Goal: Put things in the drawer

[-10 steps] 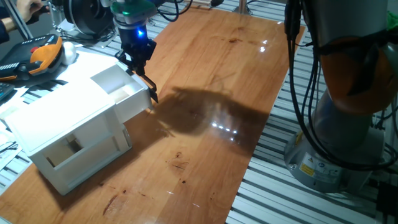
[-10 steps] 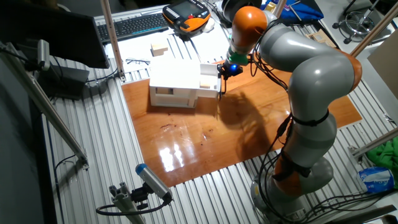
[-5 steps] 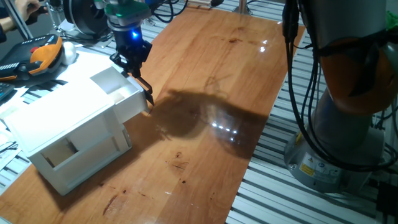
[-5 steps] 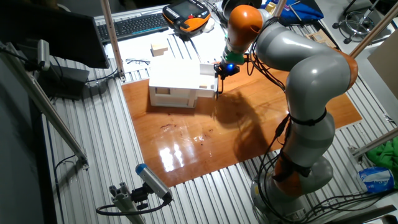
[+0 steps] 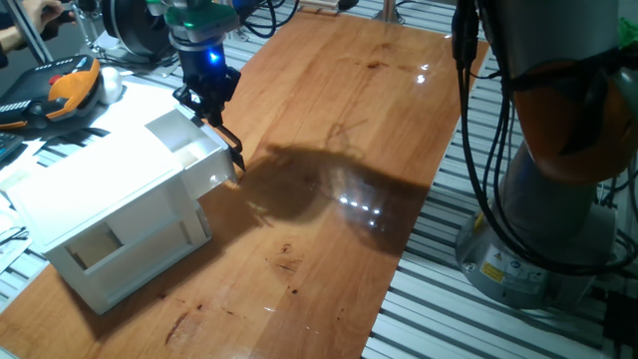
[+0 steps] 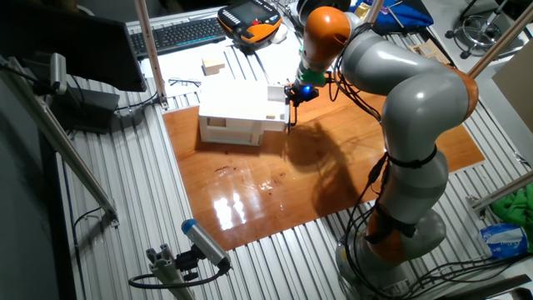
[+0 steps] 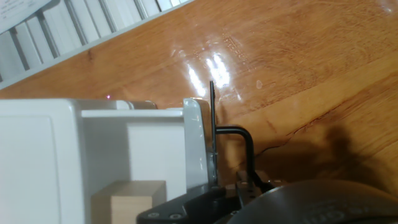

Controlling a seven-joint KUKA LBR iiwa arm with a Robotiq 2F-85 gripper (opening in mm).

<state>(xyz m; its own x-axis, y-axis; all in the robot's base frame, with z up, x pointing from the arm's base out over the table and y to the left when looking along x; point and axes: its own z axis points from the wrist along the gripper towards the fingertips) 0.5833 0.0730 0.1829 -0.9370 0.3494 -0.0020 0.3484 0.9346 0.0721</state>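
The white cabinet (image 5: 110,204) stands at the table's left, with its drawer (image 5: 194,150) slid a little way out at the top. In the hand view the small beige cube (image 7: 127,199) lies inside the drawer (image 7: 143,134), behind the front panel. The black bent bar beside that panel is part of my gripper's finger. My gripper (image 5: 231,152) is at the drawer's front, against the panel's outer face, with the fingers close together as one thin dark strip. It also shows in the other fixed view (image 6: 289,117), beside the drawer (image 6: 276,102). Its fingertips are visible in the hand view.
The cabinet's lower compartment (image 5: 130,239) faces the front. An orange-black pendant (image 5: 65,85) and cables lie behind the cabinet. A keyboard (image 6: 179,35) and a wooden block (image 6: 214,66) sit off the wooden table (image 5: 349,120). The arm's base (image 5: 558,199) stands to the right.
My gripper has moved a little to the left with the drawer front, and the drawer has slid further into the cabinet.
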